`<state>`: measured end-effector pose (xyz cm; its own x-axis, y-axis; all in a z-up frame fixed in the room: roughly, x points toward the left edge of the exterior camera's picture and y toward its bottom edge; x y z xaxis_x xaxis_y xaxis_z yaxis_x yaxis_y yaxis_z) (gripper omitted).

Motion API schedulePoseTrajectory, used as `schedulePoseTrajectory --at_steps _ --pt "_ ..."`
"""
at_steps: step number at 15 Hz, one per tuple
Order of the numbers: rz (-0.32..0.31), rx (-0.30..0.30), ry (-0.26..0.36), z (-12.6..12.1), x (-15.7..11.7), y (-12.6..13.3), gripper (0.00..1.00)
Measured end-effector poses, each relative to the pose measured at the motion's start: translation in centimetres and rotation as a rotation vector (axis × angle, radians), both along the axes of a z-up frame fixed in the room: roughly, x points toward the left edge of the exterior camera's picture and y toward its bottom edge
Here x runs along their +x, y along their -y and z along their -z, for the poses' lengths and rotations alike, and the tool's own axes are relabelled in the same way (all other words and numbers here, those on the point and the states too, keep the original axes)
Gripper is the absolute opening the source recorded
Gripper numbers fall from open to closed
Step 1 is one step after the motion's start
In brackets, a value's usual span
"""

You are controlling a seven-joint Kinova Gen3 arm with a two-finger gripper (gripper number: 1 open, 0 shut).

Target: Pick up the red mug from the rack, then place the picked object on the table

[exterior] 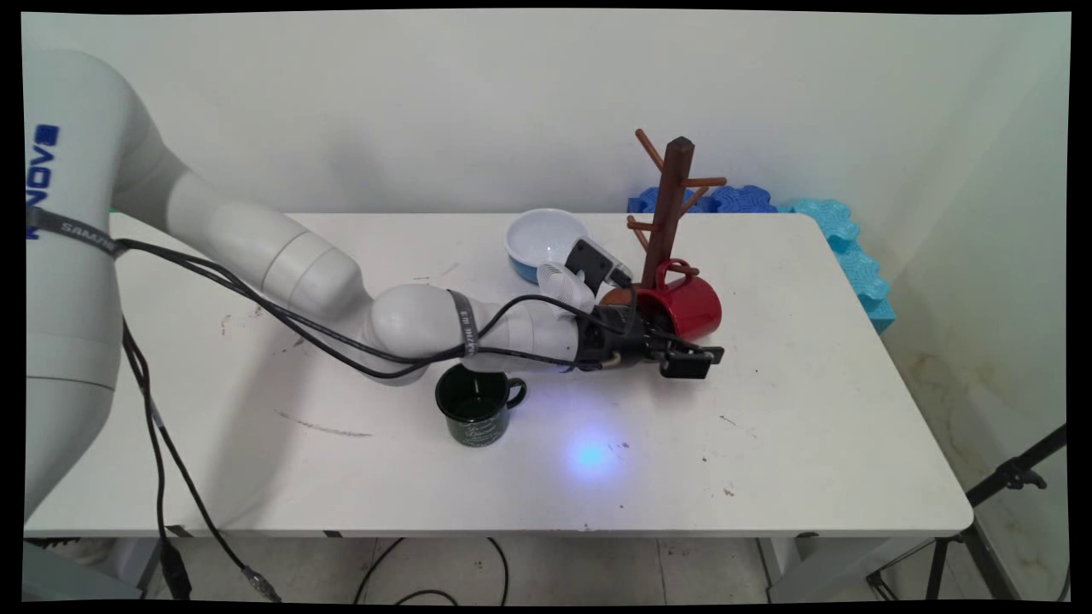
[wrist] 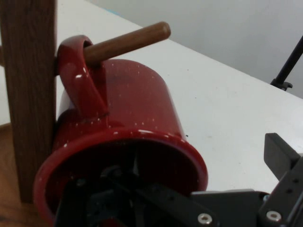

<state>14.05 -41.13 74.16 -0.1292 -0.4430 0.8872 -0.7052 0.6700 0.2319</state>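
A red mug (exterior: pixel 693 305) (wrist: pixel 137 104) hangs tilted on the wooden mug tree (exterior: pixel 670 200) (wrist: pixel 28 94), its handle threaded over a low peg (wrist: pixel 128 40). Its mouth faces my gripper (exterior: pixel 674 348) (wrist: pixel 203 191), which is open and straddles the rim. One finger is inside the mug. The other finger (wrist: pixel 284 158) stands outside the mug, apart from its wall. The tree's round base is partly hidden behind my wrist.
A dark green mug (exterior: pixel 473 409) stands upright just below my forearm. A white and blue bowl (exterior: pixel 546 239) sits behind the wrist, left of the tree. Blue foam mats (exterior: pixel 845 247) lean beyond the table's far right edge, and a black tripod (exterior: pixel 1007 477) stands right of the table.
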Motion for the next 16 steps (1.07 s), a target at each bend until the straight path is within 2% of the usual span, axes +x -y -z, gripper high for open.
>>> schedulePoseTrajectory --at_steps 8,9,16 --pt "-0.007 -0.028 -0.002 1.0 -1.0 0.8 1.00" --pt "-0.009 -0.028 -0.001 1.1 -1.1 0.9 0.00" --pt "-0.017 -0.034 0.011 1.1 -1.2 1.3 0.00"
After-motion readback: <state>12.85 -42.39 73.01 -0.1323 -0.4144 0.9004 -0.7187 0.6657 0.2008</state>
